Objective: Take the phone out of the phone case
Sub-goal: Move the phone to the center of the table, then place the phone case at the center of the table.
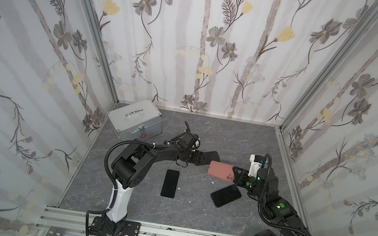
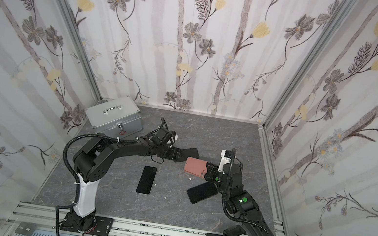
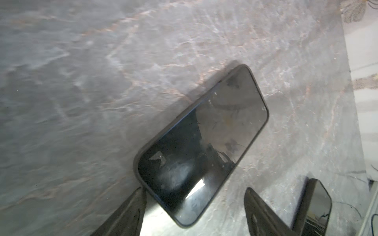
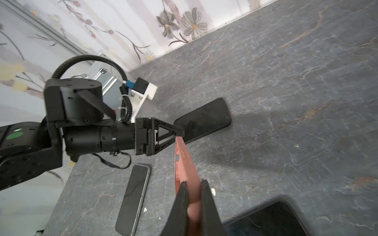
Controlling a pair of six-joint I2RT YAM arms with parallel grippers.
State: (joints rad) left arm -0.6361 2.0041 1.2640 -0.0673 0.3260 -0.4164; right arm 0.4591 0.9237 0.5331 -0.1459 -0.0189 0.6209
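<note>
Phone (image 3: 204, 139) and pink case (image 1: 220, 170) look to be apart already. The phone lies flat, screen up, on the grey table (image 1: 244, 137), a little far of centre. The case hangs clear of the table just to its right.

Our left gripper (image 3: 194, 190) is released, with its jaws spread to either side of the phone's end. One finger sits at a corner, and we cannot tell whether it touches. Our right gripper (image 4: 193, 181) is clenched on the case at the end with the camera cut-out. The case shows a thin edge, so we take it to be empty, though its inside is hidden from us.

We judge the pulling-out done and the letting-go in hand. Next, the left arm should back away without nudging the phone. The right should set the case on bare table, clear of the two other dark phones, one near centre (image 1: 169, 183) and one near right (image 1: 225, 195).

The phone is a dark slab with rounded corners and glossy, smudged glass that mirrors the arm and wallpaper. Whether its dark rim is its own frame, we cannot tell.
</note>
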